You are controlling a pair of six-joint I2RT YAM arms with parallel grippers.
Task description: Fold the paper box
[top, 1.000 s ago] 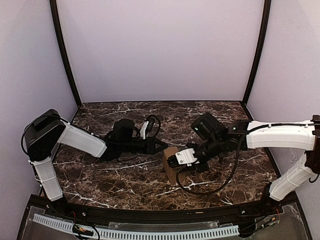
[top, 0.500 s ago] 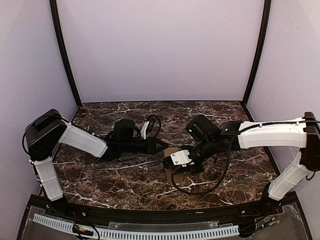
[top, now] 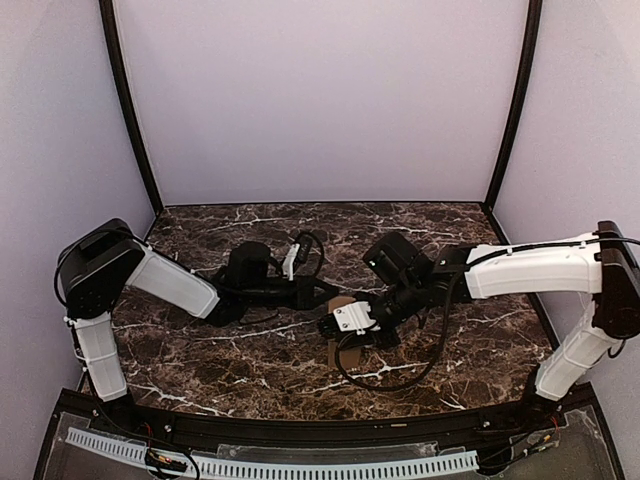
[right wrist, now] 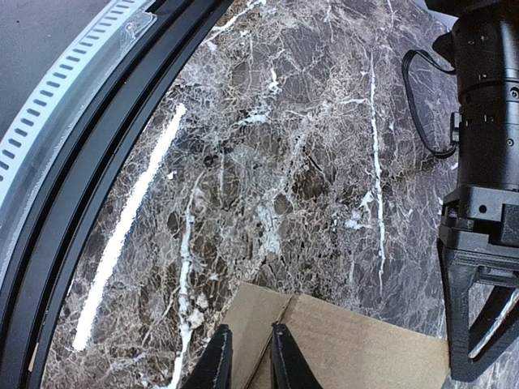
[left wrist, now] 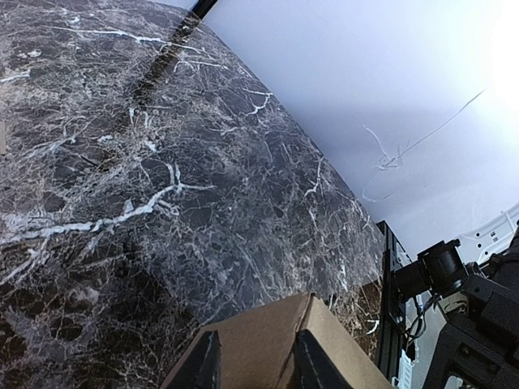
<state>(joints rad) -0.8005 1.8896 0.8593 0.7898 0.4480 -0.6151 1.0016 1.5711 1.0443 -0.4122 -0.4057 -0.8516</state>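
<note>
Right arm has edged left, the paper box point(top: 334, 352) staying about in place at mid-desk point(top: 220, 360). Right fingers point(right wrist: 217, 361) have narrowed and pinch a flap edge. Left fingers point(left wrist: 203, 365), part-open, clamp a wall. Likely a fold being pressed in. The top view hides both grips; the wrist views show cardboard between the fingers.

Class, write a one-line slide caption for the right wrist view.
Right gripper pinching an edge of the brown paper box on the marble table.
</note>
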